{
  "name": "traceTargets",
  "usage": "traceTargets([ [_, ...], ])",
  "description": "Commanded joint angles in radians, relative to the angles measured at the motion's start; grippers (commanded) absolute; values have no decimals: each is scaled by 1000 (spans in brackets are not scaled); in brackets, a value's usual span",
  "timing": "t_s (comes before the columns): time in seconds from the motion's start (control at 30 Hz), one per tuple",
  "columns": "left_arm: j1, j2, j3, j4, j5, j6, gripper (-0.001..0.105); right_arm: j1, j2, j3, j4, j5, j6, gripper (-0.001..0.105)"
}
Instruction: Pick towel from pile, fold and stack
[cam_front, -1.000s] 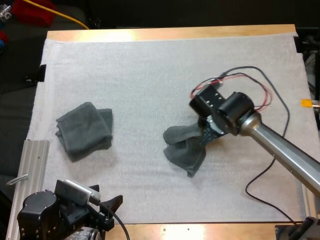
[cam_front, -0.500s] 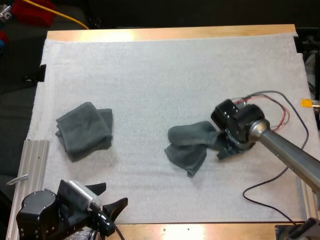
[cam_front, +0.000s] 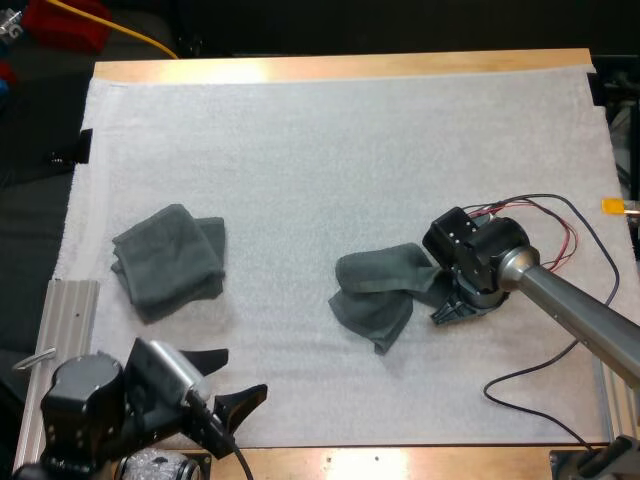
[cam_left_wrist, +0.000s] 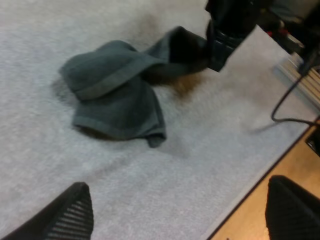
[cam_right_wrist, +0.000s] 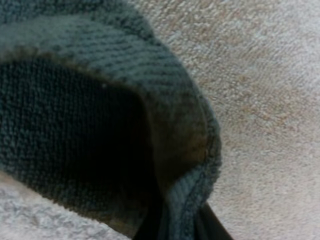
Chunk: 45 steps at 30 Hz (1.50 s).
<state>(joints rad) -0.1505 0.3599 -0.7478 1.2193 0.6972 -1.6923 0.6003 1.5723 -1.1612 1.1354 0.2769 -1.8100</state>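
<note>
A crumpled dark grey-green towel (cam_front: 378, 290) lies right of the mat's middle. My right gripper (cam_front: 447, 297) is shut on its right edge, low over the mat, and the cloth stretches toward it. In the right wrist view the towel (cam_right_wrist: 100, 115) bulges close up, its edge pinched between the fingertips (cam_right_wrist: 209, 224). A second towel (cam_front: 168, 260), loosely folded, rests at the mat's left. My left gripper (cam_front: 232, 378) hovers open near the front edge, its fingers (cam_left_wrist: 67, 215) wide apart. From the left wrist view the crumpled towel (cam_left_wrist: 115, 90) lies ahead with the right gripper (cam_left_wrist: 225, 35) at its far end.
An aluminium rail (cam_front: 58, 340) runs along the table's left front. A loose black cable (cam_front: 525, 365) loops over the mat under the right arm. The wooden table edge (cam_front: 420, 462) borders the mat at the front.
My right gripper has dragged the towel's edge to the right and down, stretching the cloth. My left gripper has risen slightly and swung right toward the mat.
</note>
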Motion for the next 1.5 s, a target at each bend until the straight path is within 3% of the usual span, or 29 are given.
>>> traceTargets([
  [0.0, -20, 18, -6, -23, 15, 0, 69, -3, -9, 0, 10, -11, 6, 1],
  [0.2, -129, 121, -6, -48, 5, 0, 69, -3, -9, 0, 10, -12, 12, 1],
  [0.33, -182, 174, -6, -107, -61, -1, 69, -3, -9, 0, 10, -12, 14, 1],
  [0.43, -202, 219, -6, -165, -66, -14, 69, -3, -9, 0, 10, -11, 23, 1],
  [1.07, -204, 656, -6, -433, -66, -17, 69, -3, -9, 0, 7, -7, 46, 1],
  [1.47, -204, 846, -6, -587, -66, -38, 69, -3, -9, 0, 0, -9, 57, 1],
])
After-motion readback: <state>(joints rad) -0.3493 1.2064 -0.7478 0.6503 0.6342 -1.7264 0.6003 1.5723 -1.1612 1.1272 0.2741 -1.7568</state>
